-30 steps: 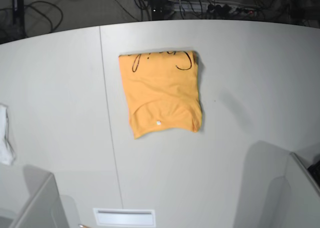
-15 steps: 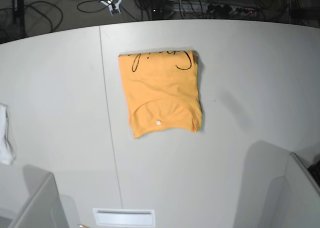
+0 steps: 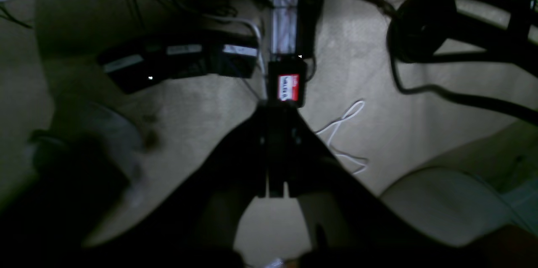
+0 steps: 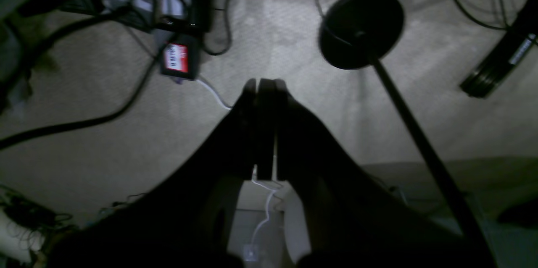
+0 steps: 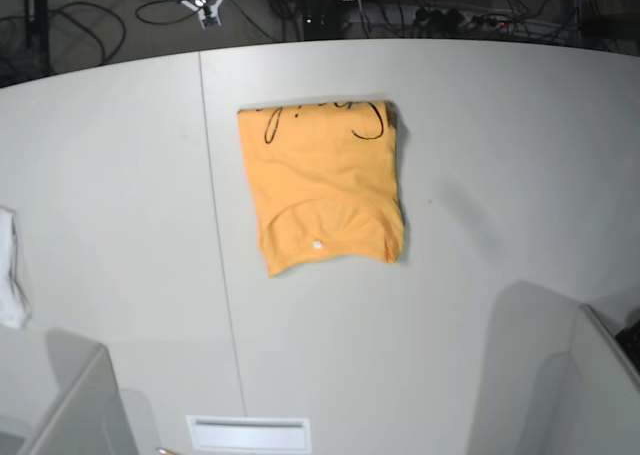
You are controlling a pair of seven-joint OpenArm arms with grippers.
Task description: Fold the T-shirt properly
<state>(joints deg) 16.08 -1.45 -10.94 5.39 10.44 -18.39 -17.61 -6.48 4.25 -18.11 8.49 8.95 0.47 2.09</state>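
Note:
The T-shirt [image 5: 320, 190] lies on the white table [image 5: 480, 175] in the base view, folded into a rough rectangle. Black cursive lettering runs along its far edge, and the collar with a small white tag faces the near edge. The grippers show small at the top edge of the base view. The left wrist view has my left gripper [image 3: 277, 110] shut with nothing between its fingers, above a carpeted floor. My right gripper [image 4: 265, 83] is also shut and empty, over the same kind of floor. The T-shirt is out of both wrist views.
A small white cloth [image 5: 8, 275] lies at the table's left edge. Grey housings stand at the near left [image 5: 75, 410] and near right [image 5: 600, 385] corners, with a white slot [image 5: 248, 433] between them. Cables, black boxes and a round black stand base [image 4: 361, 28] lie on the floor.
The T-shirt has not moved. A small grey object beyond the table's far edge has shifted to the left.

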